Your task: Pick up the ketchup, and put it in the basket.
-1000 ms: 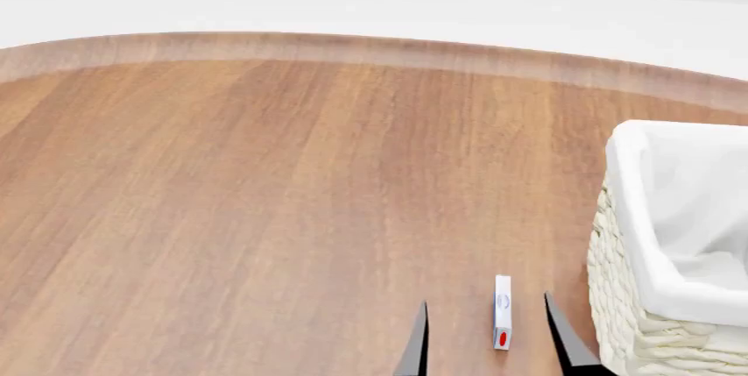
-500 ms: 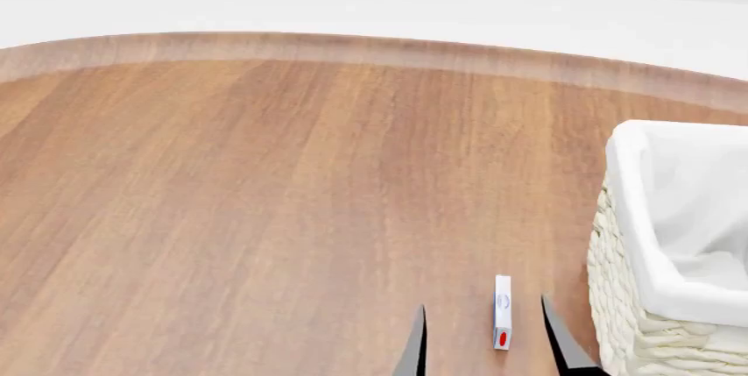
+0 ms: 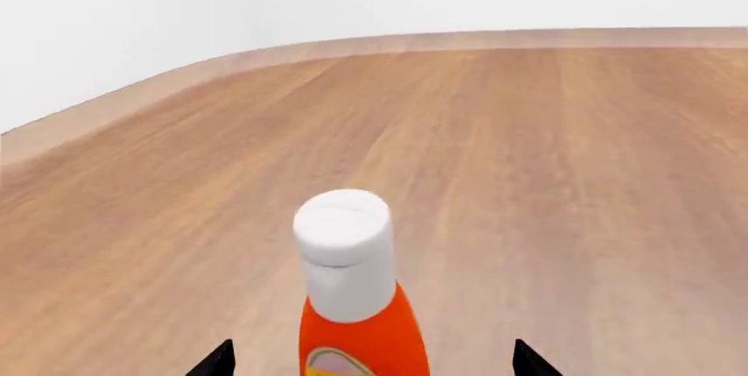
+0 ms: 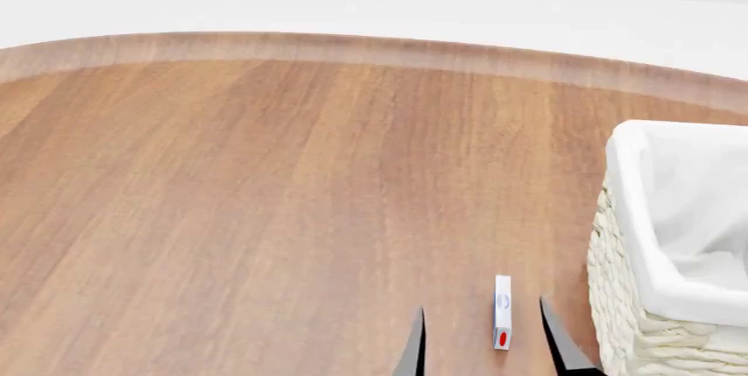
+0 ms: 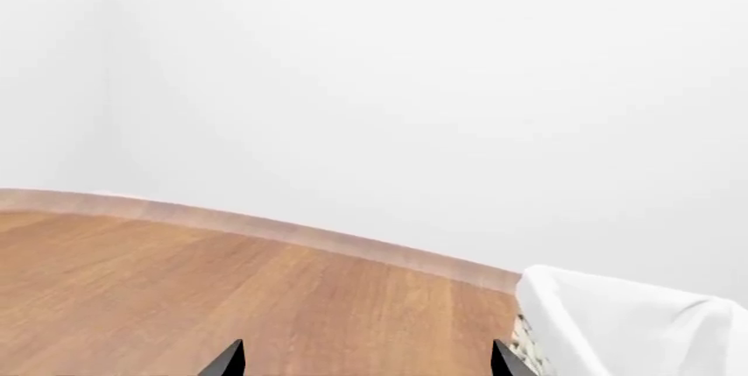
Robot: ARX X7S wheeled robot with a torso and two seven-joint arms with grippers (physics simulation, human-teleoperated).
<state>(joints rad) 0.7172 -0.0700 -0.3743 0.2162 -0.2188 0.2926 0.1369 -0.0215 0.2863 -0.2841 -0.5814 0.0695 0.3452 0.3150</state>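
A wide wooden desk (image 4: 269,201) with a reddish-brown grain and a curved far edge fills most of the head view, with a plain white wall behind it.

At the right edge of that view stands a large rectangular cream-white woven wicker basket (image 4: 625,306) with a white cloth liner (image 4: 684,209) folded over its rim. Only part of the basket shows; the rest runs out of the picture. Just beside its near left corner, a small flat white box with a red spot (image 4: 503,312) stands on the desk.

Two thin black fingertips rise from the bottom edge of the head view, one on each side of the small box, not touching it. Which arm they belong to cannot be told from that view.

In the left wrist view, an orange-red plastic ketchup bottle with a white screw cap (image 3: 350,293) stands upright on the desk. The left end effector (image 3: 364,360) is spread wide, its two black fingertips (image 3: 215,360) showing on either side of the bottle, clear of it. The bottle does not appear in the head view.

In the right wrist view, the right end effector (image 5: 366,358) is also spread wide and holds nothing. The liner's corner appears close beside one fingertip.
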